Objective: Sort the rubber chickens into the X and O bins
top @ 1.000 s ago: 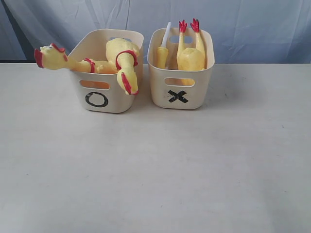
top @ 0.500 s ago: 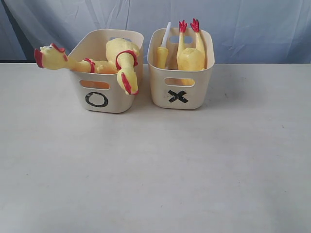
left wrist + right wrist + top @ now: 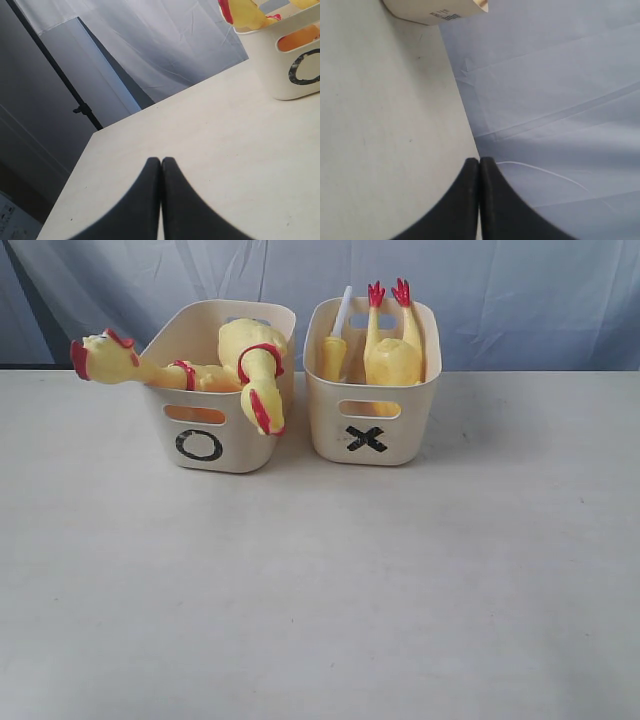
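Two cream bins stand side by side at the back of the table. The O bin [image 3: 215, 455] holds two rubber chickens: one [image 3: 110, 358] hangs its head out over the left rim, another [image 3: 255, 365] droops over the front right corner. The X bin [image 3: 372, 445] holds a chicken [image 3: 392, 355] standing with its red feet up, and a yellow piece [image 3: 333, 355] beside it. Neither arm shows in the exterior view. My left gripper [image 3: 161, 161] is shut and empty above the table, with the O bin [image 3: 280, 70] off to one side. My right gripper [image 3: 480, 160] is shut and empty near the table's edge.
A pale blue cloth backdrop [image 3: 500, 290] hangs behind the table [image 3: 320, 590]. A dark stand pole [image 3: 60, 75] rises beyond the table's left end. A corner of a cream bin [image 3: 430, 10] shows in the right wrist view.
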Action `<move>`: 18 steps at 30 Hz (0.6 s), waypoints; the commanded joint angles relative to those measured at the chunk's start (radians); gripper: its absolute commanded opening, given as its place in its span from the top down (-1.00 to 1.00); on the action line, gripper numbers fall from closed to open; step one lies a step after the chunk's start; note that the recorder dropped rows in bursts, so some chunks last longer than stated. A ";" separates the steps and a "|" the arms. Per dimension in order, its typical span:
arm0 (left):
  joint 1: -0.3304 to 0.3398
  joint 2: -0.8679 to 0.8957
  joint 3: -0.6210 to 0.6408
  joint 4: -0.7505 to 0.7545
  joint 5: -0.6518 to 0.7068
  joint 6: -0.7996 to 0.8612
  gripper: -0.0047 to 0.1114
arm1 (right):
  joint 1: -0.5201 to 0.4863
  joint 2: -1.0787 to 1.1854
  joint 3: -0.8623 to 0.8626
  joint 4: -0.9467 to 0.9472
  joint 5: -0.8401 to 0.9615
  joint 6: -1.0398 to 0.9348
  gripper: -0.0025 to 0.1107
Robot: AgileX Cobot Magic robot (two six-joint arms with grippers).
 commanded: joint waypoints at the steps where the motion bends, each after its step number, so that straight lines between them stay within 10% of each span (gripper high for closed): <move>1: -0.002 -0.004 0.002 -0.006 -0.009 -0.007 0.92 | -0.005 -0.005 0.004 0.222 -0.016 0.217 0.97; 6: -0.002 -0.004 0.002 -0.006 -0.007 -0.007 0.92 | -0.005 -0.005 0.004 0.342 -0.009 0.611 0.97; 18: -0.002 -0.004 0.002 -0.006 -0.007 -0.007 0.92 | -0.005 -0.005 0.004 0.303 -0.001 0.619 0.97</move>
